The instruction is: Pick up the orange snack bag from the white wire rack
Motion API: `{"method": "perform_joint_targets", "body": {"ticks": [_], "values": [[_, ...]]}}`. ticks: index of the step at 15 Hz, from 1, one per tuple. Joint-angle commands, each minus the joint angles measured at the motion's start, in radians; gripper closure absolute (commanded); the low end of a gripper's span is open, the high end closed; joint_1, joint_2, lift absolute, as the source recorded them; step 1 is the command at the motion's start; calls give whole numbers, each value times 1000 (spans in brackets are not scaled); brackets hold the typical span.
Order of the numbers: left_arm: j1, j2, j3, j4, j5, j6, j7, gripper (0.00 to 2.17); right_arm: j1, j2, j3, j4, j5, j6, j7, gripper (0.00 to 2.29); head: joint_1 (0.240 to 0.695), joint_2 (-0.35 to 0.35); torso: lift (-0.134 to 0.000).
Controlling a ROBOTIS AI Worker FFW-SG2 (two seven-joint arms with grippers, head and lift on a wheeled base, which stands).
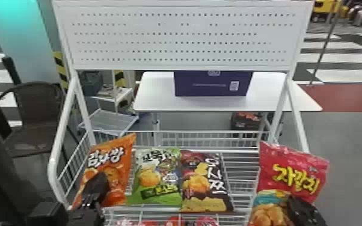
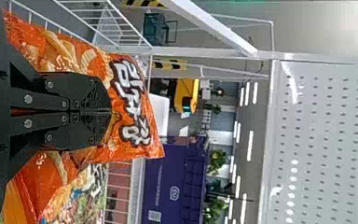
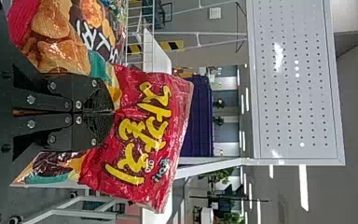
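Orange snack bag (image 1: 120,168) at the left end of the white wire rack (image 1: 51,168), long axis leaning toward its green neighbour (image 1: 156,180). The left gripper (image 2: 113,112), nearer, pinches its front (lift likely upward); the right gripper (image 3: 114,112) clasps a red bag (image 3: 177,116).

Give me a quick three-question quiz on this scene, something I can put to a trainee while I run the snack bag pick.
1. True or false: the left gripper is shut on the orange snack bag.
2. In the head view, which of these is directly beside that bag on the white wire rack? (a) the dark brown snack bag (b) the green snack bag (c) the purple box
3. Fill in the blank: the right gripper holds the yellow-lettered bag, whose upper part is mainly ____.

Key: 1. true; 2. b; 3. red
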Motion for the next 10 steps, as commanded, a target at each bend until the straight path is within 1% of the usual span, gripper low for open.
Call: {"method": "perform_joint_targets", "body": {"ticks": [1,6,10], "values": [[72,0,1,-40,0,-35,-2,1686,1,0,0,-1,0,0,0,2219,499,0,0],[209,9,11,-146,0,-111,-5,1686,-4,-1,5,0,0,3,0,2219,499,0,0],[272,11,30,-174,2,-160,-2,1686,-4,0,8,0,0,3,0,2219,499,0,0]]}}
